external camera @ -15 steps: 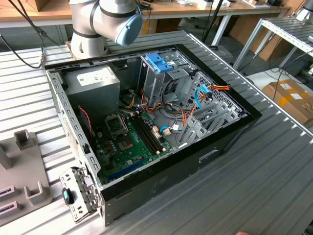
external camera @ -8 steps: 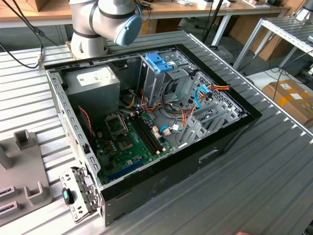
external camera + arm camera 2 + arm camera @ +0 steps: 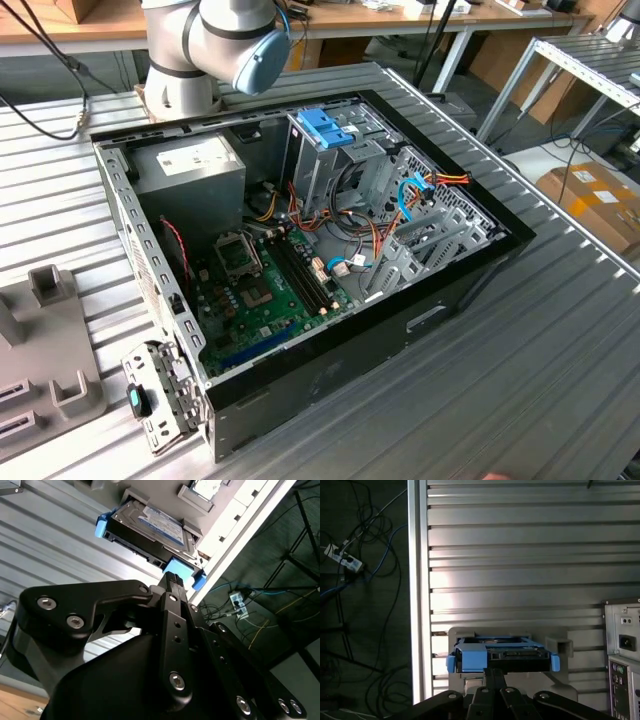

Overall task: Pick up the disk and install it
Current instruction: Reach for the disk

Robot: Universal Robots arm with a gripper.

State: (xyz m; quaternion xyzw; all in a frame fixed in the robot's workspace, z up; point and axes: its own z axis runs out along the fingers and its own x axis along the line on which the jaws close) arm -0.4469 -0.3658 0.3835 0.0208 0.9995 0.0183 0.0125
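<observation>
Gripper (image 3: 175, 580) links, black and bolted, crowd the foreground in both wrist views. Its tip reaches the disk (image 3: 512, 654) at the near blue rail, but its dark end blends into the disk's edge; it is fully shut and grips nothing. The disk stands upright in a grey holder (image 3: 560, 645) on the ribbed table (image 3: 520, 555), near the table's edge. Farther off, a computer case (image 3: 622, 645) is cut off at the side.

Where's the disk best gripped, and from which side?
Probably its end facing the gripper, approached end-on: the disk stands upright in a grey holder, that end juts out free, and the blue rails on either side give parallel faces to clamp.
</observation>
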